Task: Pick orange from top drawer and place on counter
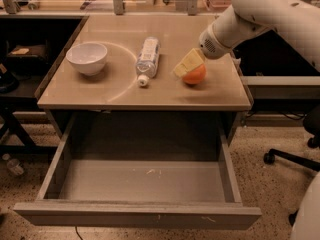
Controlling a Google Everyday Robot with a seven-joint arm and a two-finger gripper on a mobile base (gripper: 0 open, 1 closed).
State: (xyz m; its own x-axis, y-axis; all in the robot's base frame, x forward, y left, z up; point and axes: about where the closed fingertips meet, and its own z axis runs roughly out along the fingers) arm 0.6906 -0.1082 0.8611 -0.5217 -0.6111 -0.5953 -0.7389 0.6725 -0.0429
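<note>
Beige counter (120, 91), orange (196, 76) on it just under pincer (188, 64), open or closed unclear.

Warm, dim overhead light, pale glare arc on the counter (120, 86), soft shadow beneath the gripper (186, 66) over the orange (196, 76).

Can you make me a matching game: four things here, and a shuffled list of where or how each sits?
1 small round orange fruit
2 round white bowl
3 clear plastic bottle
4 wide grey metal drawer

A pulled open below the beige counter
B lying on its side
C at the end effector, on the counter
D upright, open side up

Pairs: 1-C, 2-D, 3-B, 4-A
</note>
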